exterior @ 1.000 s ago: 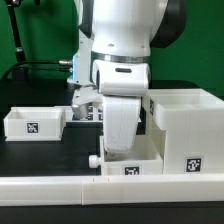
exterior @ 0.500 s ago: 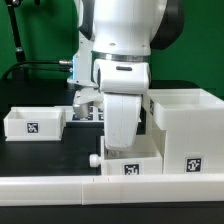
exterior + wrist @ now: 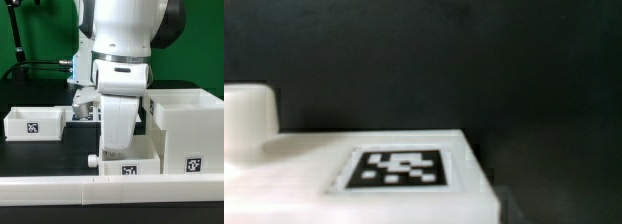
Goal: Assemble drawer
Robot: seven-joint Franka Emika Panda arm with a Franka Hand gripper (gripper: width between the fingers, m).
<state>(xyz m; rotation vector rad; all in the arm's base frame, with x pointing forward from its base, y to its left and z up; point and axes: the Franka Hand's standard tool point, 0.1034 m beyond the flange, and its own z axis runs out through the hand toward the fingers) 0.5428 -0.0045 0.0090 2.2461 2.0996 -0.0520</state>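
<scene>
A small white drawer tray [image 3: 128, 166] with a tag on its front and a knob [image 3: 93, 158] on its side lies in front of the big boxy housing [image 3: 186, 128], touching the housing's left side in the exterior view. My gripper [image 3: 118, 148] is low over this tray, and its fingers are hidden behind the white hand. The wrist view shows the tray's tagged face [image 3: 399, 167] and knob [image 3: 246, 115] very close, with no fingers visible. A second small tray [image 3: 33, 122] stands apart at the exterior view's left.
A long low white rail [image 3: 60, 187] runs along the front edge, just before the tray and the housing. The table [image 3: 40, 150] is black, with a green backdrop behind it. Metal fixtures [image 3: 85, 108] sit behind the arm.
The hand has stayed at the same height over the tray under it. That tray has shifted slightly left in the exterior view; the other tray and the housing have not visibly moved.
</scene>
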